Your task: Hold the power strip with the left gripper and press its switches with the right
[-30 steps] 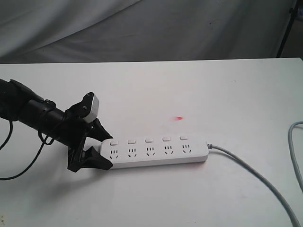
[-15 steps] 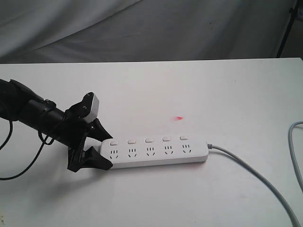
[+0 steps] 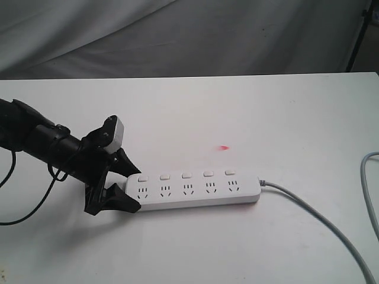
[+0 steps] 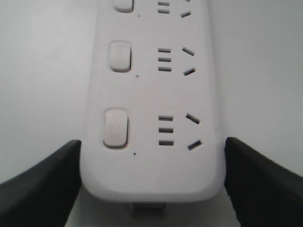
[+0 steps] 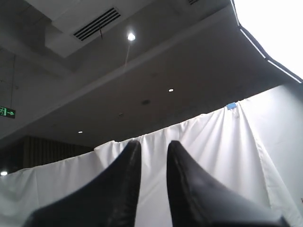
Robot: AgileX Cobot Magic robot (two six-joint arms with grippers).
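The white power strip (image 3: 195,190) lies flat on the white table (image 3: 249,112), its grey cord (image 3: 320,222) trailing off to the right. Its row of small switches (image 3: 186,175) faces up. My left gripper (image 3: 135,188), black on a mostly black arm, straddles the strip's left end, one finger against each long side. In the left wrist view both black fingers (image 4: 52,175) touch the sides of the power strip (image 4: 151,94) beside the end switch (image 4: 116,127). My right gripper (image 5: 152,144) is out of the exterior view; it points up at a ceiling, fingers a narrow gap apart, holding nothing.
A small red light spot (image 3: 224,147) lies on the table behind the strip. A second loop of grey cable (image 3: 368,177) runs along the right edge. Grey cloth (image 3: 177,35) hangs behind the table, with a black stand (image 3: 357,35) at the far right.
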